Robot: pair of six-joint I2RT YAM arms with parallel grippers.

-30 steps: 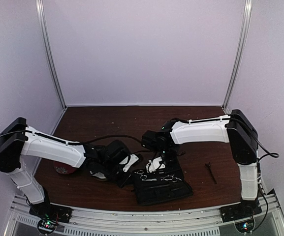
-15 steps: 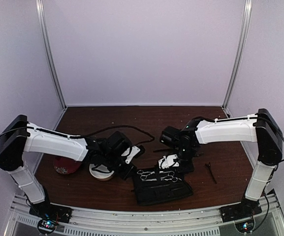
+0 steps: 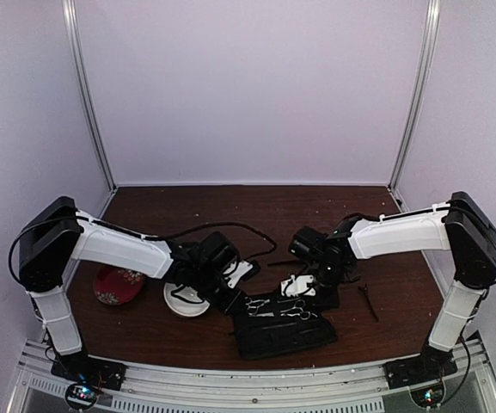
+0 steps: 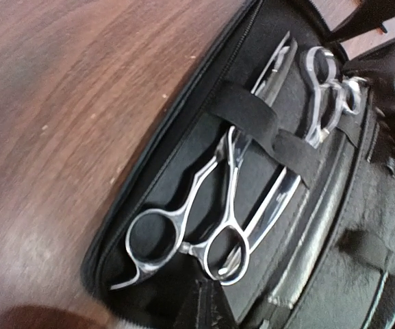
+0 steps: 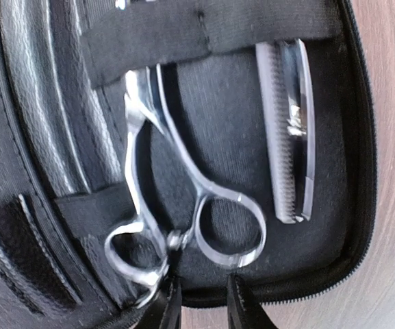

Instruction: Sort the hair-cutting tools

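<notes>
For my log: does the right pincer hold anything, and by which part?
Nothing, it seems: the right pincer is open, beside the rings of the scissors.

Top view: soft, even overhead light. Walls (image 3: pixel 248 86) wash out to pale lavender. No hard shadows, only faint dark patches under the arms on the counter (image 3: pixel 230 206). Low res. Pouch (image 3: pixel 282 337) crushed to near-black, little detail.

Left wrist: dim. Dull sheen on the counter top-left, bottom-left corner a blur. Scissors (image 4: pixel 231 181) mid-frame crisp with hard specular glints, top-right corner smeared.

Right wrist: brighter. Glare streaks on the steel and the pouch leather. Bottom edge out of focus, counter at right pale and soft.
</notes>
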